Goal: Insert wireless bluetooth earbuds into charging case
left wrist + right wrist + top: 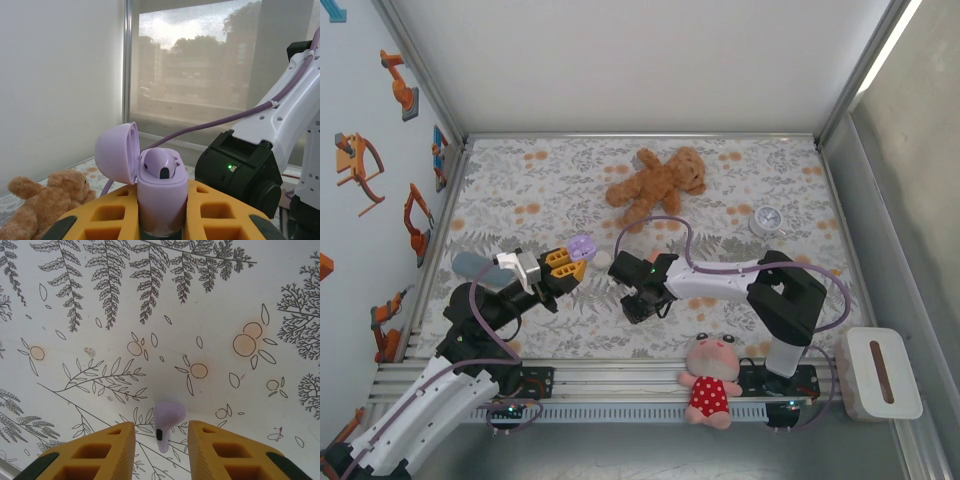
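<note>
One seated earbud [161,165] rests stem-down in the open lilac charging case [160,192], whose lid [116,152] swings back toward ten o'clock. The left gripper [161,220] is pressed tight on that case, at about nine o'clock from the centre of the fern-print cloth [740,190]. The loose earbud [169,415], pale purple, sits at six o'clock in the right wrist view, between the yellow fingers [100,455] of the right gripper [161,425]. They stand narrowly apart, and whether they actually pinch it I cannot tell.
</note>
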`<state>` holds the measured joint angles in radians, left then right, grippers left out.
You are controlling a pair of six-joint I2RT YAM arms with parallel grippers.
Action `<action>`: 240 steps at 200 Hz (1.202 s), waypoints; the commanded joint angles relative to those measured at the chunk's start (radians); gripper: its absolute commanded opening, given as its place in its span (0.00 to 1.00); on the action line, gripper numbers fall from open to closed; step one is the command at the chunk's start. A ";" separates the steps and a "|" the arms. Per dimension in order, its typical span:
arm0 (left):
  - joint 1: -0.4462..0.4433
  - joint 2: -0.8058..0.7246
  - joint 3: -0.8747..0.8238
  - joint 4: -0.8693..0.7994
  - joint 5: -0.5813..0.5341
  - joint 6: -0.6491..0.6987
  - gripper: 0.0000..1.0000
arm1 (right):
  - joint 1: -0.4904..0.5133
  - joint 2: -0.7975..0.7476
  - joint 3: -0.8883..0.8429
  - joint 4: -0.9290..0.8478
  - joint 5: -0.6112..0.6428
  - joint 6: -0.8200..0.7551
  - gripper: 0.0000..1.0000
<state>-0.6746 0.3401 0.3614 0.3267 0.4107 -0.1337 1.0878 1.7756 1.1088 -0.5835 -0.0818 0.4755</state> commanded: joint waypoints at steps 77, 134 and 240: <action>-0.003 0.008 0.007 0.022 -0.007 -0.003 0.04 | -0.007 0.044 0.041 -0.017 0.014 0.014 0.26; -0.003 0.008 0.007 0.019 -0.009 -0.001 0.04 | -0.007 0.052 0.037 -0.017 0.010 0.014 0.24; -0.003 0.006 0.007 0.016 -0.010 -0.001 0.04 | -0.007 -0.002 0.040 -0.036 0.043 0.014 0.20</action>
<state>-0.6746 0.3481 0.3614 0.3271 0.4076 -0.1337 1.0836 1.8133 1.1271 -0.5888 -0.0761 0.4759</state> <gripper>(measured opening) 0.195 0.199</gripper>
